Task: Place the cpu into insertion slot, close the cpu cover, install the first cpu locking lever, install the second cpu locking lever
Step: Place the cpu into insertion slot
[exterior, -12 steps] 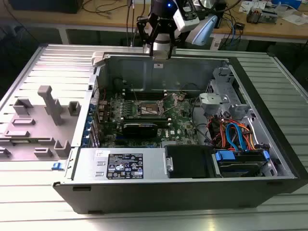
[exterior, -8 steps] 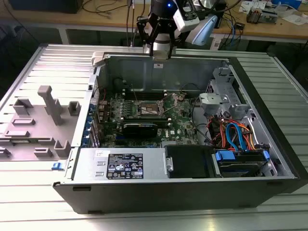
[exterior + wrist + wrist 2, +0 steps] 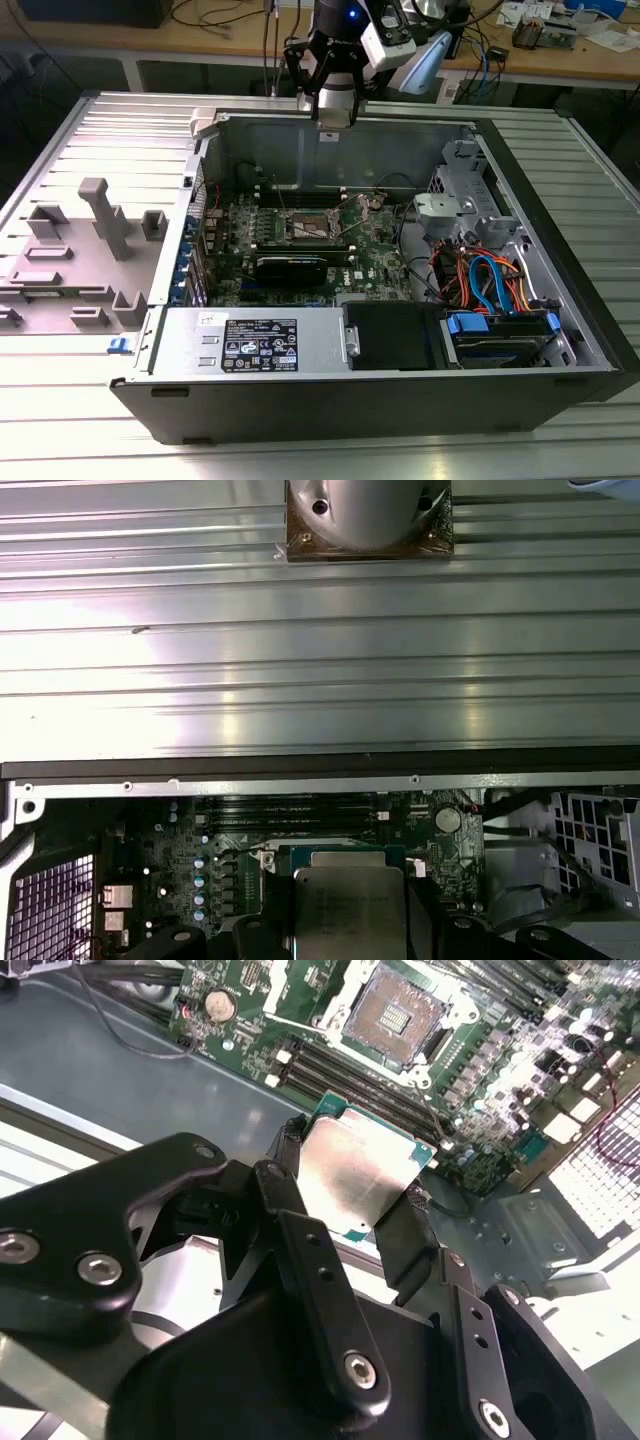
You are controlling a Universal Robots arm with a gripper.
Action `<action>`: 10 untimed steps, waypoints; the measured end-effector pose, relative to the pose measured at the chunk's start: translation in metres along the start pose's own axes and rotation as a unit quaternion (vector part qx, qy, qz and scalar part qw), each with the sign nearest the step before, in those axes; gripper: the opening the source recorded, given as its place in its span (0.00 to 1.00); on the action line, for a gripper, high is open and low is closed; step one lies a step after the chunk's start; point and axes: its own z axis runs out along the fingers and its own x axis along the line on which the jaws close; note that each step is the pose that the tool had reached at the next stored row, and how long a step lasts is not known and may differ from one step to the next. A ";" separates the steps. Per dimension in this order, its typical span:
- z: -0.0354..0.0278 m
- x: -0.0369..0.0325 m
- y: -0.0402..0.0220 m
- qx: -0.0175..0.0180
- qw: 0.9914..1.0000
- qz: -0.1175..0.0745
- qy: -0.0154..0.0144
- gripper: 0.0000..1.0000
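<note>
Silvery-grey metal tops the square, green-edged cpu (image 3: pixel 360 1172); its faint marking is illegible. The gripper (image 3: pixel 350 1185) has its black jaws closed on the chip's opposite edges, holding it above the motherboard (image 3: pixel 245 1000), apart from the uncovered insertion slot (image 3: pixel 395 1015). The print on the power-supply label (image 3: pixel 258 343) is unreadable.

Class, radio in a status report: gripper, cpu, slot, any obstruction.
Gripper shut on cpu, above the motherboard. Insertion slot bare, not yet loaded. Nothing seen lying on it.
</note>
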 end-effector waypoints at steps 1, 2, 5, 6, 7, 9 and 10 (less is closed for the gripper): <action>-0.0001 0.0000 -0.0013 0.000 1.000 0.000 0.000 0.55; -0.0002 -0.0001 -0.0025 0.000 1.000 0.000 0.000 0.55; -0.0007 -0.0002 -0.0084 0.001 1.000 0.000 0.000 0.55; -0.0009 -0.0003 -0.0104 0.001 1.000 0.000 0.000 0.55; -0.0010 -0.0003 -0.0117 0.001 1.000 0.000 0.000 0.55; -0.0012 -0.0003 -0.0137 0.001 1.000 0.000 0.000 0.55; -0.0012 -0.0003 -0.0142 0.001 1.000 0.000 0.000 0.55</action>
